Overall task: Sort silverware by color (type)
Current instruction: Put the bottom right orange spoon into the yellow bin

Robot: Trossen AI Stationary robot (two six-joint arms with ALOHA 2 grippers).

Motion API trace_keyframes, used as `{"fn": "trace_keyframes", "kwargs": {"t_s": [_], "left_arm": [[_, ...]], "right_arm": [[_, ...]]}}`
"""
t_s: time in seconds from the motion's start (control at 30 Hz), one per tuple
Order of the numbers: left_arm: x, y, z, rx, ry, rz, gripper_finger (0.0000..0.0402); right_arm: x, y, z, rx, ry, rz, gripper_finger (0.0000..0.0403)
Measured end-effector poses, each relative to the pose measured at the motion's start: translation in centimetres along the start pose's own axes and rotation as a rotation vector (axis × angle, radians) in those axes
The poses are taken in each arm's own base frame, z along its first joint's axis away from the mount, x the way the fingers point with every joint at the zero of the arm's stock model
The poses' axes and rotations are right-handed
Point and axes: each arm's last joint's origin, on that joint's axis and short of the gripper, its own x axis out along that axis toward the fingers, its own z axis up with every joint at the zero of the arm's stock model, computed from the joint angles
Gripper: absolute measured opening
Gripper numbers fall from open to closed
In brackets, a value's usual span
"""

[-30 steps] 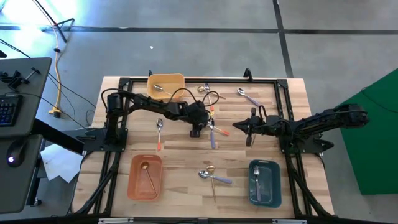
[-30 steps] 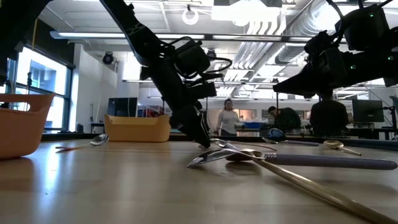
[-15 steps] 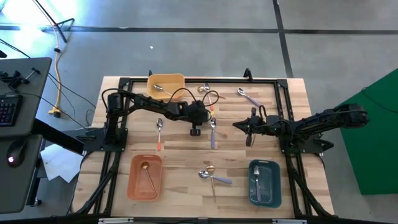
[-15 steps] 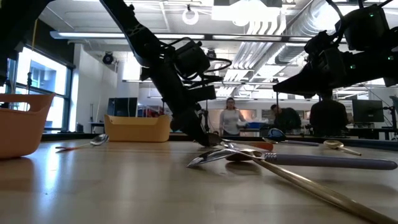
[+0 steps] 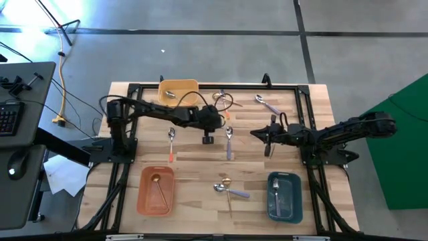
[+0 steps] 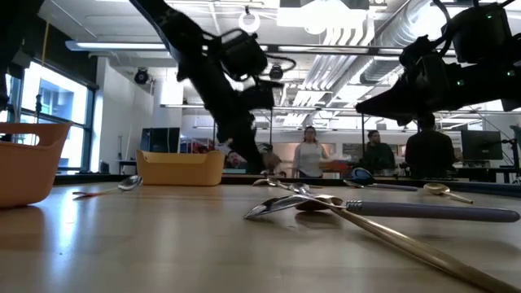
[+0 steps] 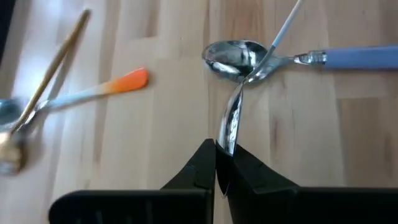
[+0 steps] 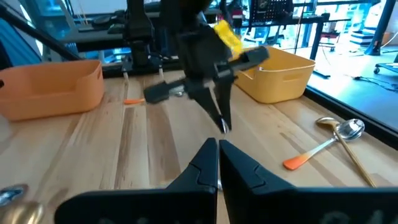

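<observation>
My left gripper (image 5: 208, 139) (image 7: 224, 149) hangs above the table's middle, shut on a spoon whose silver part (image 7: 231, 115) shows edge-on; its handle colour is hidden. Just beyond lies a blue-handled spoon (image 5: 229, 144) (image 7: 357, 57) flat on the wood. An orange-handled spoon (image 7: 99, 93) crosses a gold one (image 7: 53, 65) near the far edge. Another orange-handled spoon (image 5: 171, 144) lies to the left. My right gripper (image 5: 256, 134) (image 8: 218, 144) waits shut, right of centre, touching nothing. My left gripper pinches a spoon's thin silver part (image 7: 227, 138) between its two fingers, coming from above and pointing down. The spoon runs on past the fingertips along their line, lifted off the wood. Its shaft shows over the blue-handled spoon's bowl (image 7: 227, 55); I cannot tell if they touch.
A yellow bin (image 5: 178, 90) stands at the far edge, an orange bin (image 5: 144, 194) near left, a teal bin (image 5: 271, 197) near right, each with cutlery inside. A gold and a blue-handled spoon (image 5: 226, 189) lie near the front; one more (image 5: 266, 102) lies far right. People stand in the room behind.
My left gripper has risen from the table, having shut. The orange-handled spoon that lay just right of it on the wood no longer shows there. The blue-handled spoon beside it has stayed where it was.
</observation>
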Motion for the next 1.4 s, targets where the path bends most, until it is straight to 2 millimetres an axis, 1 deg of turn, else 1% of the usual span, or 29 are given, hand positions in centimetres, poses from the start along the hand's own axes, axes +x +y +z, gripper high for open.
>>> {"fn": "trace_keyframes", "kwargs": {"t_s": [0.03,0.17,0.23,0.4,0.5,0.6,0.77,0.9,0.97,1.07,1.2,1.33,1.4], "left_arm": [[-0.7,0.2,0.1,-0.015,0.003,0.001,0.0005],[-5.0,1.9,0.1,-0.103,0.027,0.018,0.0004],[-7.0,2.9,-0.7,-0.149,0.079,0.022,0.0004],[-11.5,6.5,-3.4,-0.265,0.206,0.09,0.0003],[-13.1,8.7,-5.3,-0.356,0.264,0.129,0.0003],[-14.1,11.0,-7.7,-0.453,0.35,0.172,0.0003],[-15.3,13.9,-11.1,-0.534,0.447,0.18,0.0003],[-15.9,15.2,-12.7,-0.557,0.443,0.144,0.0003],[-15.9,15.7,-13.3,-0.559,0.44,0.113,0.0003],[-15.1,15.9,-13.9,-0.55,0.468,0.057,0.0003],[-13.0,16.7,-14.5,-0.53,0.531,0.012,0.0003],[-11.1,18.4,-13.9,-0.517,0.554,-0.002,0.0003],[-10.1,18.9,-13.9,-0.516,0.583,-0.029,0.0003]], "right_arm": [[-0.1,0.0,0.1,0.011,-0.005,-0.001,0.0],[-0.1,0.0,0.3,0.048,-0.019,-0.002,0.0],[-0.1,0.0,0.3,0.062,-0.02,-0.003,0.0],[-0.2,0.3,0.2,0.037,-0.01,-0.006,0.0],[-0.2,0.5,0.2,0.009,-0.013,-0.013,0.0],[-0.2,0.6,0.2,0.005,-0.016,-0.012,0.0],[-0.2,0.7,0.2,-0.013,-0.016,-0.006,0.0],[-0.2,0.7,0.2,-0.014,-0.016,-0.006,0.0],[-0.2,0.7,0.2,-0.014,-0.016,-0.006,0.0],[-0.2,0.7,0.2,-0.014,-0.016,-0.006,0.0],[-0.2,0.7,0.2,-0.014,-0.016,-0.005,0.0],[-0.2,0.7,0.2,-0.014,-0.016,-0.005,0.0],[-0.2,0.7,0.2,-0.014,-0.016,-0.002,0.0]]}}
